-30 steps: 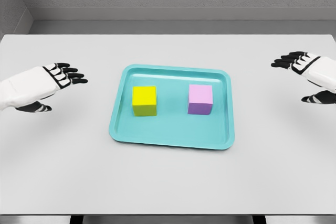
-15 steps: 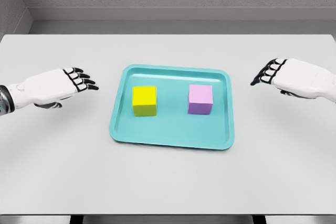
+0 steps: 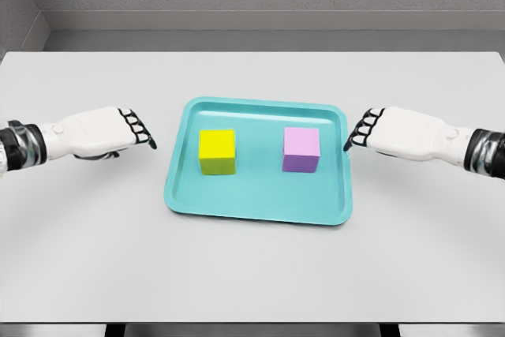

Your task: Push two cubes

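A yellow cube [image 3: 217, 151] stands in the left half of a teal tray [image 3: 256, 199], and a pink-purple cube [image 3: 301, 149] stands in the right half. My left hand [image 3: 136, 129] hovers over the table just left of the tray, fingers extended toward the yellow cube, holding nothing. My right hand [image 3: 364, 129] is at the tray's right rim, its fingertips pointing at the pink cube, open and holding nothing. Neither hand touches a cube.
The tray lies in the middle of a white table [image 3: 252, 266]. A grey wall runs behind the table's far edge.
Both hands have moved inward toward the tray, the left rightward and the right leftward, turning palm-down with the fingers pointing at the cubes. The cubes have not moved.
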Robot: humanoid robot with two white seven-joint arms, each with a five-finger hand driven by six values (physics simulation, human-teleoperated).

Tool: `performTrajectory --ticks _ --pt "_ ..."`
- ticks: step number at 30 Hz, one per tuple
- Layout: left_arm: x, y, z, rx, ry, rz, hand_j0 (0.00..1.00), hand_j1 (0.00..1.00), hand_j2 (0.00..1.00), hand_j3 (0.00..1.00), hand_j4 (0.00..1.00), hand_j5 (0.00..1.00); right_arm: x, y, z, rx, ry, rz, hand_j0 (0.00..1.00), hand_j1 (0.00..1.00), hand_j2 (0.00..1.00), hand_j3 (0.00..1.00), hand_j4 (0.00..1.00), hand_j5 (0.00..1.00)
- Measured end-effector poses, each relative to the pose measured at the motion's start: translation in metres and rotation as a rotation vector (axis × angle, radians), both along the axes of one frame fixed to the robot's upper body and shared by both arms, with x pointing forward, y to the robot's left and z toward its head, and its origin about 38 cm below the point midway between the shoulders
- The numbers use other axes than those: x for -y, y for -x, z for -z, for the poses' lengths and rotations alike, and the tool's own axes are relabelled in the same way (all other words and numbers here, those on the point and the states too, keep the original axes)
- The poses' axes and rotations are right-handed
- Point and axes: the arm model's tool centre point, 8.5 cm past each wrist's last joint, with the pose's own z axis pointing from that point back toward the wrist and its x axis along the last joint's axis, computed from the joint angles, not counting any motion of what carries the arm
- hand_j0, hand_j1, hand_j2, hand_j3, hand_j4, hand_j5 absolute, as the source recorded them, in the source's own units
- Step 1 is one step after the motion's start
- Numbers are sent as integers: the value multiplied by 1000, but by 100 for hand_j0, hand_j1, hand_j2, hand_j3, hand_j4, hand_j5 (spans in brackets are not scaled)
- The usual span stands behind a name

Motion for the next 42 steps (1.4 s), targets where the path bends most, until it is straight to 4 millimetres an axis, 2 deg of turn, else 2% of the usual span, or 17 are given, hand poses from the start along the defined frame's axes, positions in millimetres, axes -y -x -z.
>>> performTrajectory --ticks 6,9,11,15,22,28,42 --pt "7 -5 -8 21 4 17 73 73 73 73 73 73 -4 -9 11 -7 25 9 72 72 72 72 72 72" --pt "16 -7 -9 25 18 32 74 74 74 74 74 74 -4 -16 6 12 42 10 72 72 72 72 72 72" --pt "23 -10 -12 34 25 43 74 74 74 74 74 74 -8 -20 10 9 49 10 72 72 72 72 72 72" --pt "36 -10 -6 15 27 65 74 74 74 74 74 74 -12 -21 23 -15 60 8 72 72 72 72 72 72" --pt "51 -8 1 -2 41 91 74 74 74 74 74 74 -14 -26 22 -5 76 7 72 72 72 72 72 72" --pt "56 -7 2 -3 49 101 74 74 74 74 74 74 -21 -29 17 -1 96 -7 72 72 72 72 72 72" --pt "65 -5 0 2 65 119 74 74 74 74 74 74 -41 -29 27 -20 120 -49 72 72 72 72 72 72"
